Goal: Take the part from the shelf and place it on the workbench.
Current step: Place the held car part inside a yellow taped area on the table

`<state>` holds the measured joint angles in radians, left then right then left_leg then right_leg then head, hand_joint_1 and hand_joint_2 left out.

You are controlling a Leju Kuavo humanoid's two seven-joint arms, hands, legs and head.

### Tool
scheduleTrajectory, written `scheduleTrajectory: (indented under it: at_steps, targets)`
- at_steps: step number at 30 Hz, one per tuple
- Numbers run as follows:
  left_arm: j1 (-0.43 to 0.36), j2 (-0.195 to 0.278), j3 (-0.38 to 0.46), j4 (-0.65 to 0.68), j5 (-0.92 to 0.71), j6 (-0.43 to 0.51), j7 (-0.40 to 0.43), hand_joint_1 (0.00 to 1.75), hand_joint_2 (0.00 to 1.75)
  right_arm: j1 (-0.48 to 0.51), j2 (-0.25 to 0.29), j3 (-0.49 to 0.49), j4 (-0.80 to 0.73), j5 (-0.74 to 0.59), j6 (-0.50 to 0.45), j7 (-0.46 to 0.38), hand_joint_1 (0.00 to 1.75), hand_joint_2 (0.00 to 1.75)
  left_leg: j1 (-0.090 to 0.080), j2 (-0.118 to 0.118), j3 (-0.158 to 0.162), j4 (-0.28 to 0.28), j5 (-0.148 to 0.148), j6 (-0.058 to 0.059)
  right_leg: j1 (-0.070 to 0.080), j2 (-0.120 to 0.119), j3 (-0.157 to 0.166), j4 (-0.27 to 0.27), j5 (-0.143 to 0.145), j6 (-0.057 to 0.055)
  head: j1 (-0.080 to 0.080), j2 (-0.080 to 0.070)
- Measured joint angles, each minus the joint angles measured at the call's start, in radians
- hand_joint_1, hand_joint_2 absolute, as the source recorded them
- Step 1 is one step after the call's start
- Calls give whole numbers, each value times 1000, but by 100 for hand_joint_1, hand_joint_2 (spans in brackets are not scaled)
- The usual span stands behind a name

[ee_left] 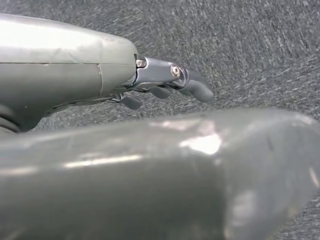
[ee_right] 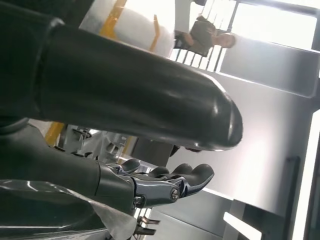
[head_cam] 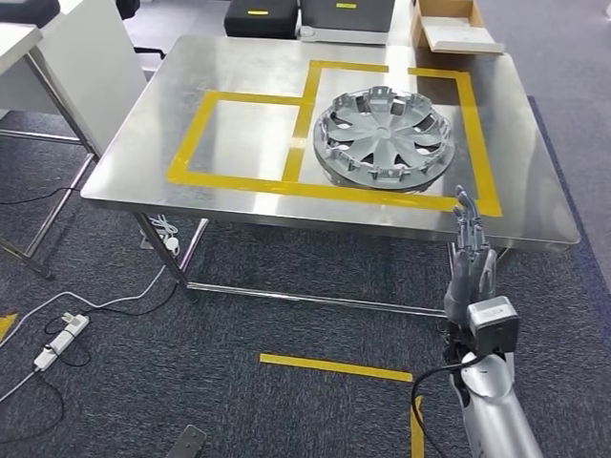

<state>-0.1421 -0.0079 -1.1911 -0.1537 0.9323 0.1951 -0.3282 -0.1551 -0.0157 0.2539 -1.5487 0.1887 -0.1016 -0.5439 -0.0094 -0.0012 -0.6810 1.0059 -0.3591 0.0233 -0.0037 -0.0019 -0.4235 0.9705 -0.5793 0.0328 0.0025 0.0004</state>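
Here, the dark speckled carpet point(head_cam: 108, 401) fills the lower half of the head view, flat and fibrous, crossed by a white cable and a power strip point(head_cam: 61, 341) at lower left and a strip of yellow floor tape point(head_cam: 335, 367) at lower centre. Above it stands the workbench point(head_cam: 238, 67), a broad rectangular sheet of brushed, reflective steel on thin metal legs, its near edge running across mid-frame. Yellow tape outlines point(head_cam: 216, 181) mark two adjoining rectangles on its top; the left one is bare. Inside the right one lies the part point(head_cam: 384, 136), a round grey plastic wheel cover with radiating spokes and a notched rim, flat on the steel and back from the near edge. At lower right the right hand point(head_cam: 472, 258) rises just before that edge, apart from the part, holding nothing, its dark fingers point(head_cam: 467, 215) straight and close together. In the left wrist view the left hand point(ee_left: 166, 82) hangs over carpet, fingers loosely extended, gripping nothing. A cardboard box point(head_cam: 453, 29) sits at upper right.
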Motion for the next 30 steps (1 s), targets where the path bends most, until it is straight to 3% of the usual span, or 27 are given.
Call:
scheduleTrajectory:
  at_steps: [2,3,4,5,7,8,9,10,12,14,15,17,19,20,22,23,24,25,26,28,30]
  targets:
    - [6,1,3,0,7,2,-3,0,0,37,8,-7,-24,-24,21,-11,0,0,2,0,-5,-3,17,-11,1,-1,-4,-20,2,-12,1,0]
    - [11,2,5,0,11,2,-5,0,0,55,10,-10,-30,-33,30,-10,0,0,4,-1,-9,2,5,-17,0,-2,-12,-19,12,-19,1,0]
    - [17,2,7,1,15,2,-7,0,0,73,13,-15,-32,-47,37,-7,0,0,6,-1,-14,23,-28,-23,-1,-4,-22,-20,23,-27,-2,0]
    - [22,3,8,1,20,2,-11,0,0,92,17,-24,-31,-67,44,-5,0,0,8,-1,-22,65,-80,-29,-2,-7,-33,-20,35,-33,-4,0]
    - [33,1,13,1,31,2,-22,0,0,136,27,-53,-10,-106,59,-13,0,0,11,-1,-37,192,-186,-37,1,-11,-54,-18,57,-39,-8,0]
    - [38,0,15,1,38,2,-29,0,0,159,32,-71,12,-120,68,-26,0,0,12,-1,-39,250,-209,-39,2,-13,-66,-16,68,-39,-8,0]
    - [42,-2,18,1,45,2,-36,0,0,180,37,-95,40,-131,81,-43,0,0,13,-1,-31,283,-205,-39,3,-15,-81,-11,78,-38,-8,0]
    - [47,-3,22,1,53,3,-43,0,0,201,44,-122,70,-142,96,-61,0,0,13,-1,-9,282,-184,-38,4,-17,-99,-4,88,-37,-8,0]
    - [54,-6,29,1,71,5,-54,0,0,234,64,-186,126,-160,131,-89,0,0,13,-3,81,177,-145,-32,4,-18,-133,12,102,-32,-9,0]
    - [57,-9,36,1,83,8,-61,0,0,261,87,-249,169,-166,155,-103,0,0,10,-5,170,41,-157,-22,5,-17,-155,25,113,-24,-8,0]
    - [57,-11,39,2,86,10,-63,0,0,272,97,-275,186,-165,163,-107,0,0,8,-6,190,3,-168,-17,4,-18,-161,28,119,-19,-7,0]
    - [60,-14,42,2,89,10,-66,0,0,288,114,-314,210,-157,176,-109,0,0,4,-3,189,-17,-161,-4,1,-17,-169,28,134,-6,-7,0]
    - [62,-17,45,4,93,11,-66,0,0,298,126,-347,226,-146,185,-106,0,0,5,3,172,-28,-137,13,-2,-11,-187,47,104,5,-6,0]
    - [62,-18,46,5,95,11,-66,0,0,301,132,-361,232,-141,189,-103,0,0,7,5,159,-32,-123,19,-3,-8,-202,80,64,9,-4,0]
    - [61,-19,47,6,99,11,-66,0,0,304,142,-383,242,-136,193,-99,0,0,5,7,129,-32,-98,26,-5,-3,-236,198,-33,15,-2,0]
    - [61,-20,47,6,99,11,-66,0,0,305,146,-392,246,-134,194,-97,0,0,4,8,112,-31,-85,26,-6,-2,-245,258,-60,17,-2,0]
    - [62,-21,47,6,100,11,-66,0,0,306,149,-400,252,-132,194,-93,0,0,3,9,95,-30,-72,25,-6,-2,-243,297,-61,19,-2,0]
    - [62,-21,48,6,102,11,-66,0,0,307,153,-409,258,-130,191,-89,0,0,3,9,78,-29,-60,23,-7,-2,-226,304,-40,21,-2,0]
    - [62,-23,50,6,106,12,-66,0,0,307,156,-422,267,-129,187,-84,0,0,4,10,61,-27,-47,21,-8,-2,-191,275,-8,22,-2,0]
    - [63,-26,54,7,117,16,-66,0,0,306,168,-463,300,-125,177,-83,0,0,5,9,34,-19,-26,12,-11,-2,-75,130,25,25,0,0]
    - [67,-29,56,8,131,21,-67,0,0,297,182,-532,357,-115,168,-89,0,0,3,7,19,-12,-4,1,-11,1,12,-1,8,18,1,0]
